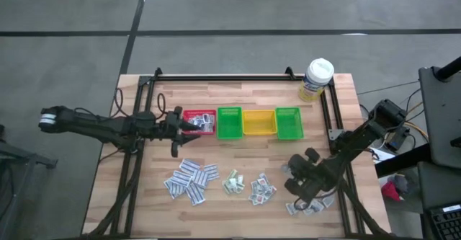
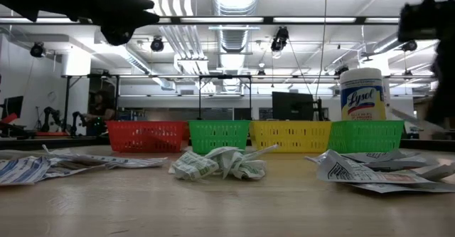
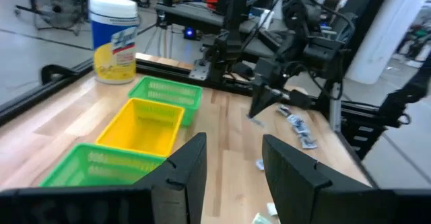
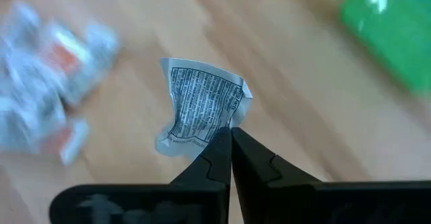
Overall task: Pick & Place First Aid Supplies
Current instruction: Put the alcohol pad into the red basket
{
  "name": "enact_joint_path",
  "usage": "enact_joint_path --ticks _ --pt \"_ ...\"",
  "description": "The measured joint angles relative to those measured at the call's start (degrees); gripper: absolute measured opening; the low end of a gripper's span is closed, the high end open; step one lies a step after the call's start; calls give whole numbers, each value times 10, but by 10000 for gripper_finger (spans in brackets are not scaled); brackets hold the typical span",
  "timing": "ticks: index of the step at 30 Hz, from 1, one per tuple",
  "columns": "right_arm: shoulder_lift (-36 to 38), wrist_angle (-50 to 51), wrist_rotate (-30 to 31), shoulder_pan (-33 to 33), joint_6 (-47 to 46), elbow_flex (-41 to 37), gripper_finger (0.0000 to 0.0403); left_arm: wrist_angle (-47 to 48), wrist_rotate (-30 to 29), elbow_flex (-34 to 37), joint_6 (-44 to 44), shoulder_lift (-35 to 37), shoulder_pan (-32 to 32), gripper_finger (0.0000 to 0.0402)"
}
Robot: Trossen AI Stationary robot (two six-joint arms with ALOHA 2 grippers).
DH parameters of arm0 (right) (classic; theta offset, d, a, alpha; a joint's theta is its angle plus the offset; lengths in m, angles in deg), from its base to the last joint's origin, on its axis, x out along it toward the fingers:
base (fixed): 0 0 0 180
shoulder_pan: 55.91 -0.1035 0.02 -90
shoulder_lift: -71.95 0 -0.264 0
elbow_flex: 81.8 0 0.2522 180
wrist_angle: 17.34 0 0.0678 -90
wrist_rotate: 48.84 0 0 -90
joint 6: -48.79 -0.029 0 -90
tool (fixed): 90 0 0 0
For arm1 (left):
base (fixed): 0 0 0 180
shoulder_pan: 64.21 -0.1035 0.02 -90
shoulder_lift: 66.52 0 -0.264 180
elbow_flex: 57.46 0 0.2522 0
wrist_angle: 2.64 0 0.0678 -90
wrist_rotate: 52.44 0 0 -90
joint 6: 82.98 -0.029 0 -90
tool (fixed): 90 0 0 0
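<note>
1. The right gripper (image 4: 230,138) is pinching one white packet (image 4: 202,103) by its lower edge, its jaws pressed together on the paper.
2. In the right wrist view that packet is standing up from the fingertips, crumpled and curled, its printed face toward the camera and its long axis running away from the jaws.
3. In the high view the right gripper (image 1: 297,174) is sitting over the near right part of the table (image 1: 144,197), just beside a small cluster of packets (image 1: 306,207) at the table's right front.
4. The other packets are lying flat in loose piles along the front: a fanned pile of strips (image 1: 191,180) at the left, a crumpled green-printed pile (image 1: 233,182) in the middle, and a third pile (image 1: 262,189) to its right.
5. The left gripper (image 1: 189,123) is hanging at the red bin (image 1: 205,115), with its jaws standing apart and nothing showing between them.
6. A row of green (image 1: 229,122), yellow (image 1: 258,122) and green (image 1: 287,122) bins is sitting behind the piles.
</note>
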Motion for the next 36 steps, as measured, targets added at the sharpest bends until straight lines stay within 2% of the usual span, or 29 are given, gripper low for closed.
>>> enact_joint_path --ticks 9,12,17,23,31,36 --pt "-4 -120 270 21 143 1 8 -127 47 0 7 -89 2 138" --pt "-4 -181 323 40 225 1 8 -161 48 0 6 -115 3 138" --pt "-4 -281 363 75 357 2 8 -201 48 0 4 -151 6 138" --pt "-4 -360 407 109 454 2 8 -256 47 0 -11 -195 9 138" --pt "-4 -473 432 143 562 2 8 -341 36 0 -28 -252 9 138" --pt "-4 -570 437 159 665 2 8 -387 24 0 -33 -288 9 138"
